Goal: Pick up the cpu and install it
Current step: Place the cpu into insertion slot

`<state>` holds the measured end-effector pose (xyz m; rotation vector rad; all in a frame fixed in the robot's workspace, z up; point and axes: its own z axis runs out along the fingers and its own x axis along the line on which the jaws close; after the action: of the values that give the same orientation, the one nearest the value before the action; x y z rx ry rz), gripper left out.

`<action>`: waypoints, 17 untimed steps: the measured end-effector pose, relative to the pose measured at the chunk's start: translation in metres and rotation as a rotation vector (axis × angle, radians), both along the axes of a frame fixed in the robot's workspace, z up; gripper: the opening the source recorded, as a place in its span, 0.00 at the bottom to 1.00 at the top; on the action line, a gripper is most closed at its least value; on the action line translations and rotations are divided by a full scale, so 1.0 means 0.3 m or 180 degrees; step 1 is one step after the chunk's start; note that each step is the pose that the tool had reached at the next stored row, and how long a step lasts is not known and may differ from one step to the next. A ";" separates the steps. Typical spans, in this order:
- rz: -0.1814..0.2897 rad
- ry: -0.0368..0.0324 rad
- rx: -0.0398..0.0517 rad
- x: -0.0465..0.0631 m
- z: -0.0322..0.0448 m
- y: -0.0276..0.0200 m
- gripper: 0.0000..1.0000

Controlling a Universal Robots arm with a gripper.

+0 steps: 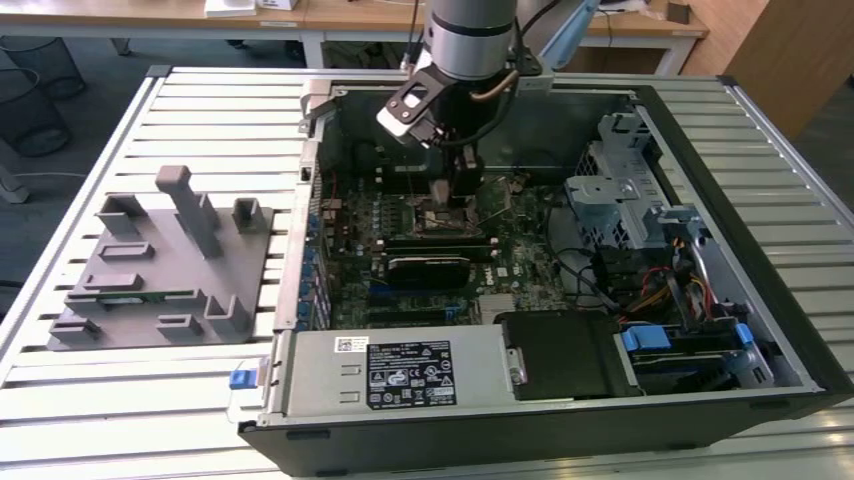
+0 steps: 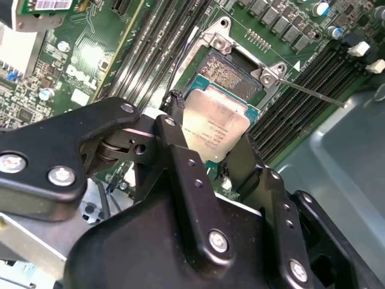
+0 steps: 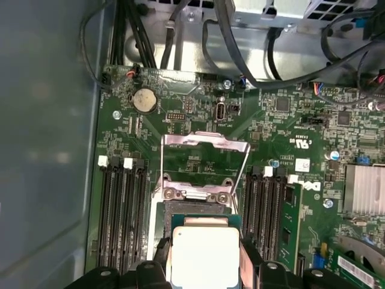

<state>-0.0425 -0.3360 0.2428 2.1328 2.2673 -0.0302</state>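
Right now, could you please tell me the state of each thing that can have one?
hand: shut on the cpu.
cpu: held over the socket, not seated.
socket: open, retaining frame swung back.
computer case: lying flat, side open.

The arm (image 1: 470, 35) is a smooth silver-grey tube with a dark band near its end, and a black cable (image 1: 505, 92) loops alongside the wrist. Its hand (image 2: 209, 125) is matt black, built of chunky linked bars and two flat fingers (image 2: 180, 159), pinned with bright silver screws (image 2: 218, 241).
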 end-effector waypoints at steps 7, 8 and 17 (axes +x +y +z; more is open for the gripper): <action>-0.0007 -0.0025 0.0002 -0.001 -0.022 0.000 0.53; -0.0013 -0.0027 0.0004 -0.002 -0.026 0.000 0.53; -0.0142 -0.0027 0.0016 -0.005 -0.058 0.002 0.53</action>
<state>-0.0439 -0.3354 0.2254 2.1816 2.2173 -0.0164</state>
